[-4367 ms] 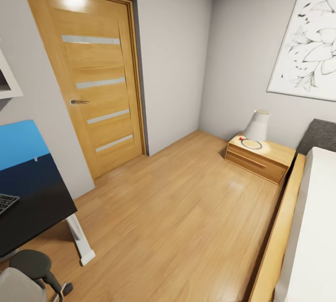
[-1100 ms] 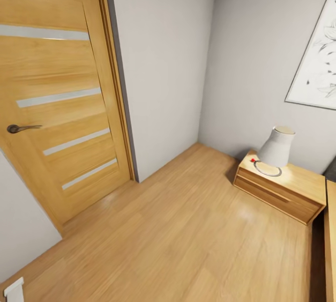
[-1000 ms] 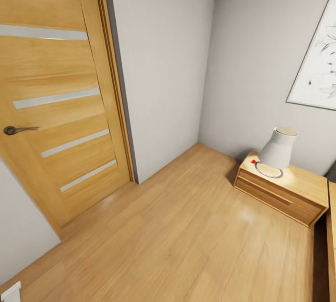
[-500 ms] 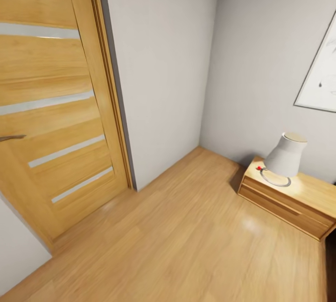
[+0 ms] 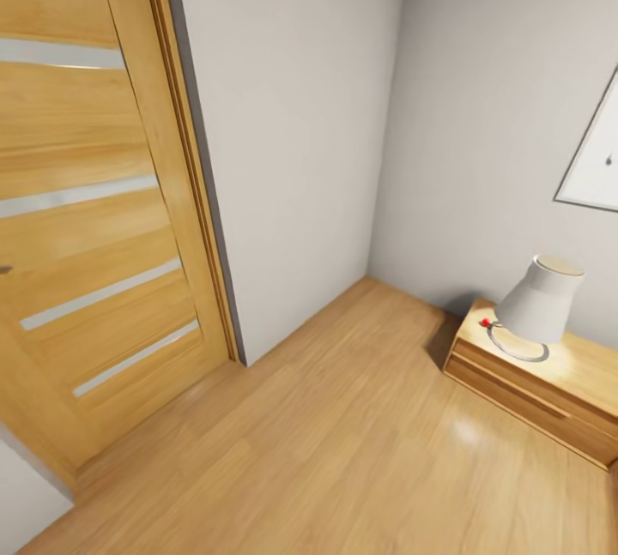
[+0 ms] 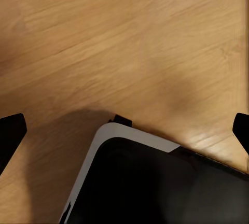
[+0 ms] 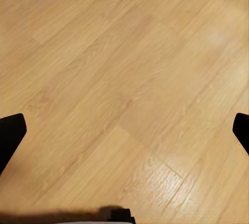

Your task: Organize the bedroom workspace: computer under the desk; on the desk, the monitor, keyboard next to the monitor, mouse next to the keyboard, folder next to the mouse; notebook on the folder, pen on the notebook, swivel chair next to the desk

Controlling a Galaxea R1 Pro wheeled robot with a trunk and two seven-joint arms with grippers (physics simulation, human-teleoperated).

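The desk, monitor, keyboard, mouse, computer, folder, notebook, pen and swivel chair are all out of view. My left gripper (image 6: pixel 124 133) hangs open over the bare wooden floor (image 6: pixel 124 37), its two black fingertips far apart with nothing between them. A grey-edged black part of my own base (image 6: pixel 155 182) lies under it. My right gripper (image 7: pixel 124 136) is open as well, over floor planks (image 7: pixel 129 68), holding nothing.
A closed oak door (image 5: pixel 86 195) with pale stripes fills the left of the head view, with a grey wall (image 5: pixel 292 135) beside it. A low wooden nightstand (image 5: pixel 549 388) with a white lamp (image 5: pixel 541 302) stands at the right. The open floor (image 5: pixel 326 452) stretches between them.
The whole head view has kept shifting, so the camera is moving. The desk corner and chair left the picture at the left, the door handle has almost left it, and the nightstand slid right and down.
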